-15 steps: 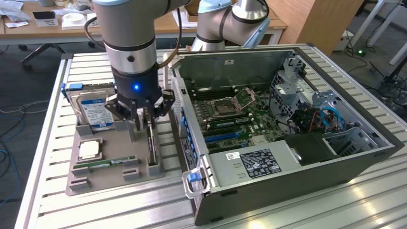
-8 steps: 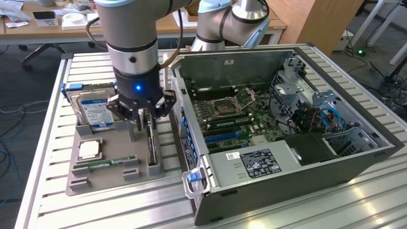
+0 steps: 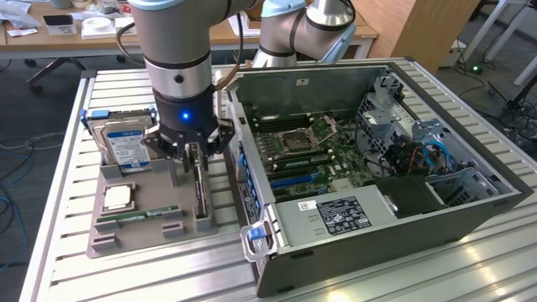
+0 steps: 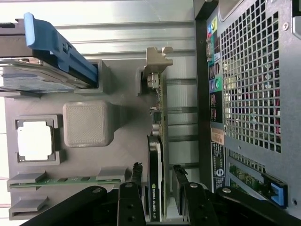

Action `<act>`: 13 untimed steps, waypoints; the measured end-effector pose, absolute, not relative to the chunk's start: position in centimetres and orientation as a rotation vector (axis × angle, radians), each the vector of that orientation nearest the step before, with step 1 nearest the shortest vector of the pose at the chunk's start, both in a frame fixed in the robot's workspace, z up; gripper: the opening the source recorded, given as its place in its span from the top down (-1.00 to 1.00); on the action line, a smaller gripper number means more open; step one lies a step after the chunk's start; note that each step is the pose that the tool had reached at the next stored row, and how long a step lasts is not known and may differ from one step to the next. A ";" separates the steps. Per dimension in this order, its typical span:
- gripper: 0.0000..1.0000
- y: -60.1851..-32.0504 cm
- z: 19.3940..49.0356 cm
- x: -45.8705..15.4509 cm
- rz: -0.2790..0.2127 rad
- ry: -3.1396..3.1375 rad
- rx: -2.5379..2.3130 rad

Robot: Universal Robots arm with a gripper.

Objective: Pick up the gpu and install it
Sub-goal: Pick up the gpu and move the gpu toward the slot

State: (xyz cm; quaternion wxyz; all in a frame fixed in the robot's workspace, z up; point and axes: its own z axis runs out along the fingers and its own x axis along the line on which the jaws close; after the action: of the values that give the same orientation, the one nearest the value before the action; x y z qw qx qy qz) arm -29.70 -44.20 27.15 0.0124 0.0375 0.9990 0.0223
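Standing on the slatted table (image 3: 126, 82) in the exterior view, a grey tray (image 3: 109, 242) lies at nine o'clock from the open computer case (image 3: 336, 78). From the gripper (image 3: 195, 165), the hard drive (image 3: 126, 148) stands upright at about ten o'clock. The processor (image 3: 117, 197) is at eight o'clock, the RAM stick (image 3: 138, 216) at seven, and the near wall of the case rises close at three o'clock. The gpu (image 3: 201, 195) stands on its edge in the tray, directly under the claw at six o'clock. In the wrist view, the gpu (image 4: 155, 188) passes between the two fingers (image 4: 137, 170), with its silvery bracket (image 4: 157, 59) at the far end. The claw is wide and straddles the card, and a thin gap shows on each side, so it does not clamp it. A grey block (image 4: 88, 123) sits between the card and the processor, and the perforated grille (image 4: 254, 94) of the case runs just beside the card.
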 end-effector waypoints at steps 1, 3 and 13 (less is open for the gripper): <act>0.22 -44.2 27.0 -29.7 0.069 3.114 0.117; 0.22 -44.2 26.8 -29.7 0.070 3.114 0.117; 0.22 -44.2 25.6 -29.7 0.069 3.114 0.117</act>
State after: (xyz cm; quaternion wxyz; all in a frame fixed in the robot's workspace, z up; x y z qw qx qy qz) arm -29.69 -44.21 25.64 0.0124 0.0374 0.9990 0.0223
